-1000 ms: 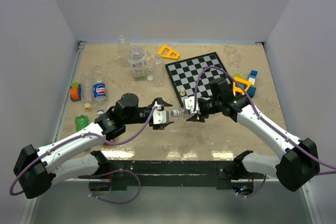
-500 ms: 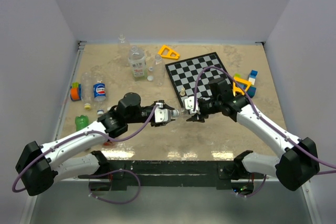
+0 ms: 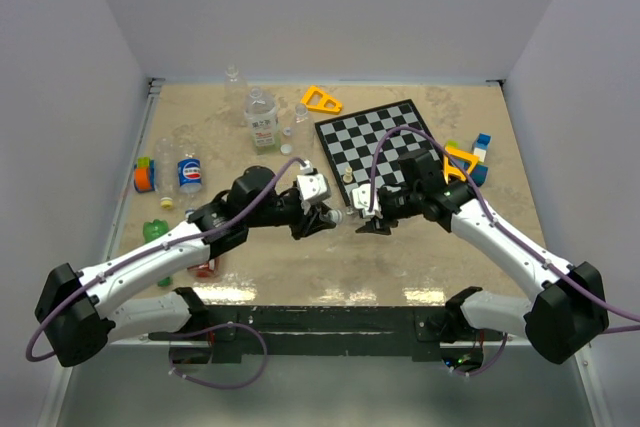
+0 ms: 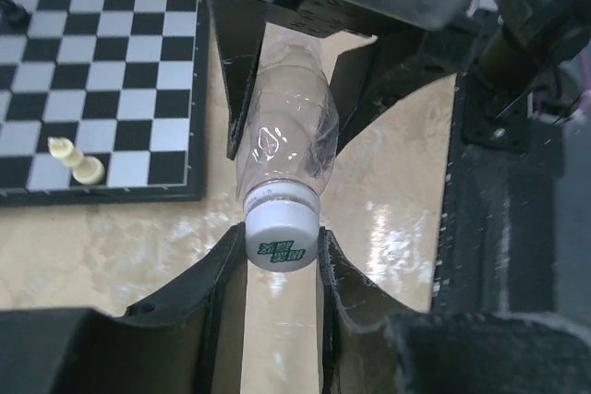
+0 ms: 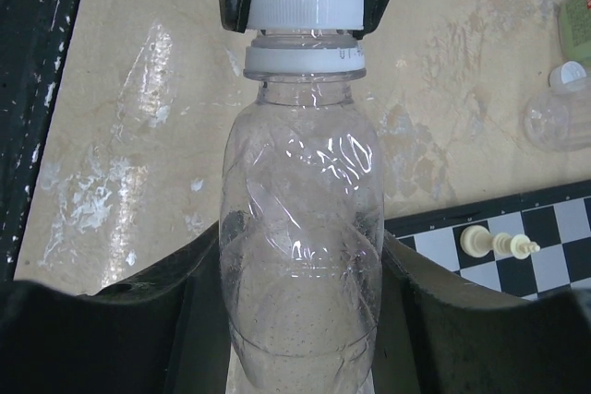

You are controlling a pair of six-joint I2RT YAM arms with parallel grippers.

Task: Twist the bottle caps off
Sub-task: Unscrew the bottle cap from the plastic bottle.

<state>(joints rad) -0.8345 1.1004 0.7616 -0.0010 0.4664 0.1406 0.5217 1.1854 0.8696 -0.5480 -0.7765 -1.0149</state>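
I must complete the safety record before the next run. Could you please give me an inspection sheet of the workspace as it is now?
Surface: beige marbled table, glossy near the front edge.
Job's things: clear bottle held between both grippers, white cap on it; other bottles at the back left.
Clutter: chessboard with a pale chess piece lying on it; yellow triangle; coloured blocks.
Grippers: left gripper shut on the white cap; right gripper shut on the clear bottle's body.
Cables: purple cables loop along both arms; no snag seen.
Surroundings: plain grey walls; nothing else seen.
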